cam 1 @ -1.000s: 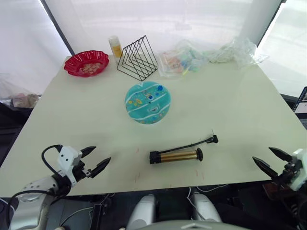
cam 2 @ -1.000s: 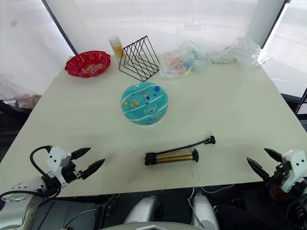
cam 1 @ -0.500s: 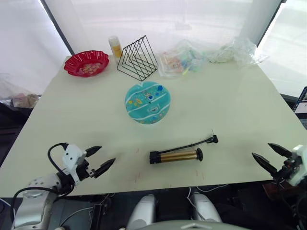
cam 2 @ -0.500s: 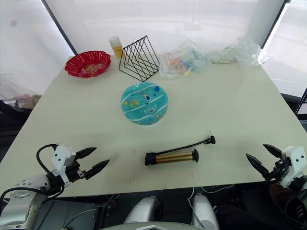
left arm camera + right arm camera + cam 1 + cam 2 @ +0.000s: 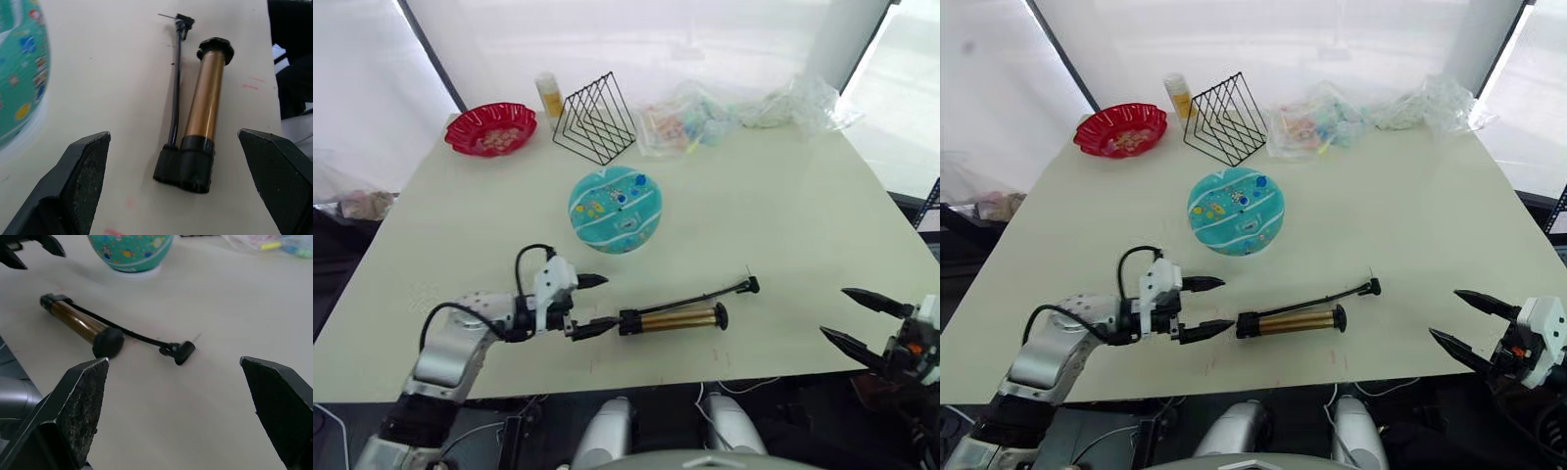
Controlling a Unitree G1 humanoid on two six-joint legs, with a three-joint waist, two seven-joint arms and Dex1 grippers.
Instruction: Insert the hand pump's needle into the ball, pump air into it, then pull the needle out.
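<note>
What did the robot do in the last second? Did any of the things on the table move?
The left gripper reached inward across the table, and now hovers open well above the table, short of the black end cap of the brass-gold hand pump, not gripping it. The right gripper rose a little and turned at the table's edge, open. The pump, its thin needle and the teal striped ball lie where they were.

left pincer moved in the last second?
Yes. The left pincer has swung in from the table's near-left edge toward the hand pump, which has stayed put; its open fingers are still well above and short of the pump's near end cap.
</note>
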